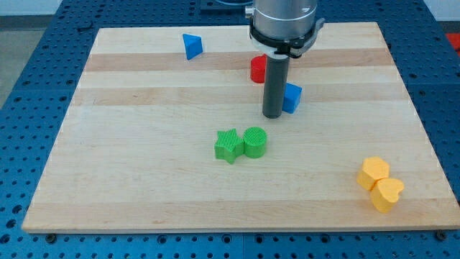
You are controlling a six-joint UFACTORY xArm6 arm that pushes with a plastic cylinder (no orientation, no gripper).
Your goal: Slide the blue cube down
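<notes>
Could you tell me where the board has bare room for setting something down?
Free: the view's left, below the blue triangular block; the bottom strip, green star to yellow blocks. Crowded: around my tip, beside the blue cube.

Lit evenly and brightly from above. Cast only short, soft shadows beneath the blocks and beside the rod [273, 114]. Showed faint sheen on the bench [144, 180], no harsh glare. Stayed sharp throughout, without visible edge distortion.

A pale wooden board [144, 187] carries a blue triangular block [191, 46], red cylinder [258, 69], blue cube [292, 98], touching green star [228, 145] and green cylinder [255, 142], and touching yellow blocks [374, 173], one a yellow heart [387, 194]
</notes>
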